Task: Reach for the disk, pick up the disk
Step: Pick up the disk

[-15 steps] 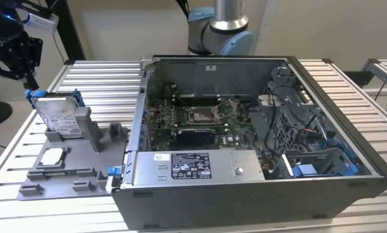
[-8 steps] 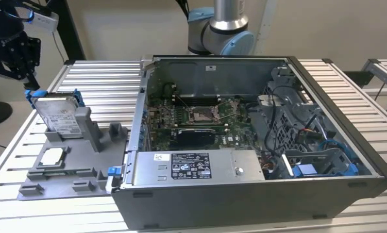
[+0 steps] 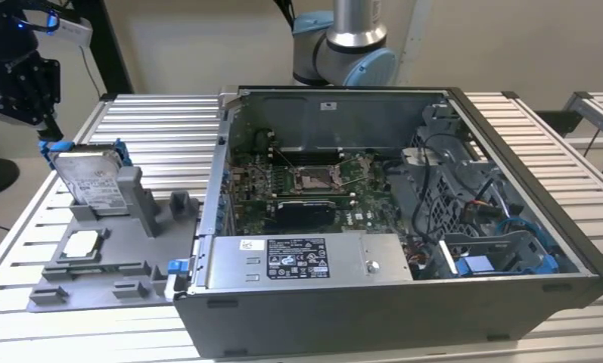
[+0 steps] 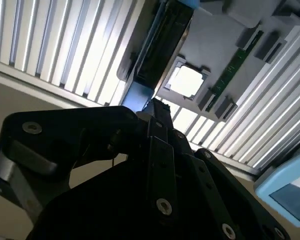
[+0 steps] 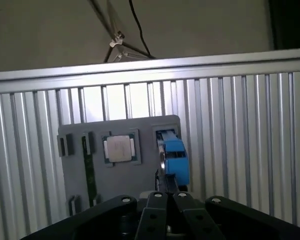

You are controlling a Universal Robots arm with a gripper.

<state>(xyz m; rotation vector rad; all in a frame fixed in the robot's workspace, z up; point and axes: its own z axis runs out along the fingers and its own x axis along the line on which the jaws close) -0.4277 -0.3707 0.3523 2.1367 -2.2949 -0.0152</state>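
At the exterior view's left, on the ribbed tabletop [image 3: 160, 121], the disk [image 3: 91, 185] stands on edge in a slot of a grey holder [image 3: 129, 234]. Its label faces the camera and its blue frame [image 3: 55, 149] shows at the upper corner. The gripper [image 3: 45, 134] hangs right at that corner, touching the frame or just above it; I cannot tell which. Nor can I tell whether it is pressed together or already pinching the disk.

In the first wrist view the gripper [image 5: 167, 189] looks down along the disk's thin upper edge, with the blue frame [image 5: 175, 157] directly ahead. A small square chip [image 5: 119, 149] lies flat in the holder just beside the disk.

The step in hand looks like the very end of the reach, with the disk seated in its slot and not yet lifted. To do it well, the gripper should sit squarely astride the disk's thickness, in line with the edge rather than skewed. It should also be low enough to bear on the metal as well as the plastic lip. A hold at one corner would likely tip the disk in its slot, so one nearer the middle of the edge seems safer. The pull should run straight along the slot, so the holder's posts do not bind. The open computer case [image 3: 402, 302] stands right beside the holder.
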